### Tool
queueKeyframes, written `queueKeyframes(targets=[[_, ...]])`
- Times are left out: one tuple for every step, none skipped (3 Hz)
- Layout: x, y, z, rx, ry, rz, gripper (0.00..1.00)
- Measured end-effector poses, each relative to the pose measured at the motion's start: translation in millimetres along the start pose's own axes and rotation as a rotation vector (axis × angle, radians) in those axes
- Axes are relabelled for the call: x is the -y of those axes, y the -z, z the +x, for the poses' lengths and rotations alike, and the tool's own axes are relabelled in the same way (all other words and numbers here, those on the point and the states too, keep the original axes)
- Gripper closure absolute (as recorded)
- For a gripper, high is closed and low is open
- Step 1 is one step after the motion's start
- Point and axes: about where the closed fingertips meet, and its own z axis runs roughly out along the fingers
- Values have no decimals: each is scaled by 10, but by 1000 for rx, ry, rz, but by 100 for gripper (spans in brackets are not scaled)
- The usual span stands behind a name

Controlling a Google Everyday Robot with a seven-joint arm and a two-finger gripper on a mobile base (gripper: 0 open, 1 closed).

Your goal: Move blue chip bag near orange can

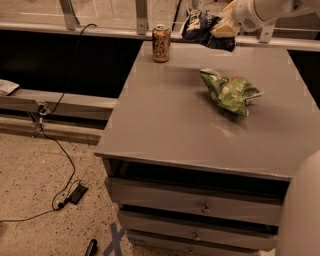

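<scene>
Camera view: my gripper is at the far edge of the desk, toward the right, coming in from the upper right corner on my white arm. My tan fingers are clamped on the blue chip bag, gripping it at its right side. The bag hangs crumpled from my grip, dark navy with white lettering, over the desk's far rim. I cannot tell whether its lower edge touches the desk top or hangs just above it.

The orange can stands upright near the far left corner of the desk, its silver top showing. The blue chip bag is to the right of the can, near it but not touching, with a strip of bare grey desk top between them.

A crumpled green chip bag lies on the desk nearer than my gripper and to the right of centre, well apart from the can.

The desk is grey with drawers stacked along its near face, each with a small knob. On the speckled floor to the left, a black cable trails down to a small black box. A cross of blue tape is stuck to the floor near the desk's foot. A rounded pale part of my own body fills the near right corner.
</scene>
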Motion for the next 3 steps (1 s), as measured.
queueKeyframes(targets=[[53, -235, 115, -2, 0, 6, 100], [81, -453, 155, -57, 16, 21, 100], [72, -670, 231, -104, 15, 23, 100]])
